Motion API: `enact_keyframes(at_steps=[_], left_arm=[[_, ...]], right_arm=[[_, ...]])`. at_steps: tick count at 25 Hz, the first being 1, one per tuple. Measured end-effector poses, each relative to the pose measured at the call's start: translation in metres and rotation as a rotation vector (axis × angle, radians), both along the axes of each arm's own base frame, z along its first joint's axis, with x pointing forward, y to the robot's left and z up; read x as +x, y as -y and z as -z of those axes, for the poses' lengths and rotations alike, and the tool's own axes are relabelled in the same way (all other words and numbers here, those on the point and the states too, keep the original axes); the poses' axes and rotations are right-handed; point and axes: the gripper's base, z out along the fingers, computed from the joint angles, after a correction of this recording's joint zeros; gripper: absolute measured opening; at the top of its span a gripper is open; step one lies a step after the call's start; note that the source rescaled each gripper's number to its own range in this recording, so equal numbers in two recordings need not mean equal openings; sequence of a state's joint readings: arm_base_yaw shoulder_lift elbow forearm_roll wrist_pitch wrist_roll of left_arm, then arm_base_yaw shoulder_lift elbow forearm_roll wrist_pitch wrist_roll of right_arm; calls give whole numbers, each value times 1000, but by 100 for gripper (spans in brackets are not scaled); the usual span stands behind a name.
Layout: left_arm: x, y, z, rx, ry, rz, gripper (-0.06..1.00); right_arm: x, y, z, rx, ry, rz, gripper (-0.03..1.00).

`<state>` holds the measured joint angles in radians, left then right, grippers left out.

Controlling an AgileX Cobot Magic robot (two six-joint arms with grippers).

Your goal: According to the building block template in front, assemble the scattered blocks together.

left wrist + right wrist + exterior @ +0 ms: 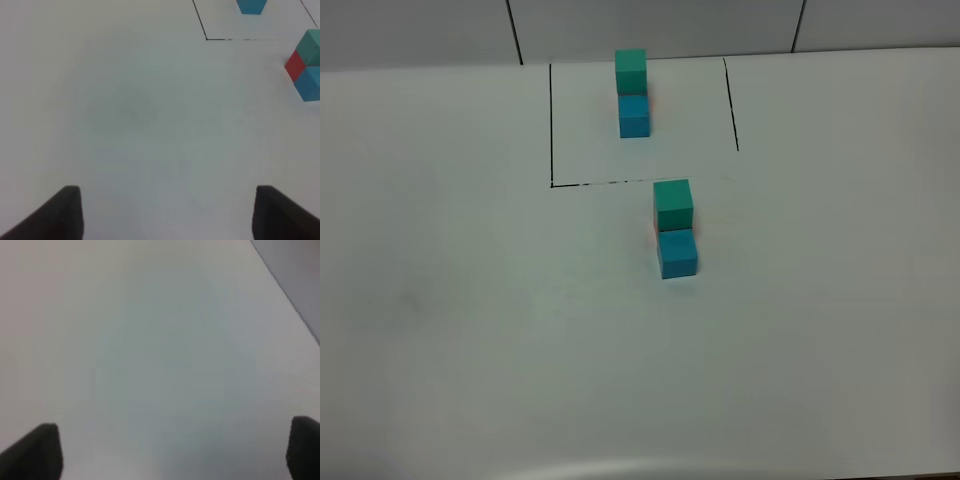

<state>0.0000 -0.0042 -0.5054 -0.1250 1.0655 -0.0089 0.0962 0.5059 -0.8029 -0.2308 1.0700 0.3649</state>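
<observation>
Scattered blocks (676, 229) sat joined on the white surface (470, 300), well ahead of our left tool (165, 212), which stood open, gripping nothing. Our right tool (172, 450) was likewise open over bare surface. Only the left wrist view showed the red cube (295, 65). Farther back stood the template (632, 94), within black lines (551, 120).

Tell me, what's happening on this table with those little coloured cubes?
Nothing is being handled right now. Both end effectors, left and right, hover open above the bare white table. The three loose matte cubes, teal-green, blue and red, sit joined together, resembling the black-bordered template model behind them.
</observation>
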Motion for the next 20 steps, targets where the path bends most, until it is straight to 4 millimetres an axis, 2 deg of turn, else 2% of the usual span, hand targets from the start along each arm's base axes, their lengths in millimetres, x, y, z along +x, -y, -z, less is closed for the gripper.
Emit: enact_keyframes(at_steps=[5, 9, 16, 20], left_arm=[[0, 0, 0, 0, 0, 0, 51], [0, 0, 0, 0, 0, 0, 51], [0, 0, 0, 0, 0, 0, 51], [0, 0, 0, 0, 0, 0, 51]], right_arm=[[-42, -2, 12, 60, 102, -46, 91], [-66, -1, 29, 67, 164, -68, 91], [-80, 0, 67, 55, 153, -81, 91], [-76, -1, 73, 52, 177, -90, 91]])
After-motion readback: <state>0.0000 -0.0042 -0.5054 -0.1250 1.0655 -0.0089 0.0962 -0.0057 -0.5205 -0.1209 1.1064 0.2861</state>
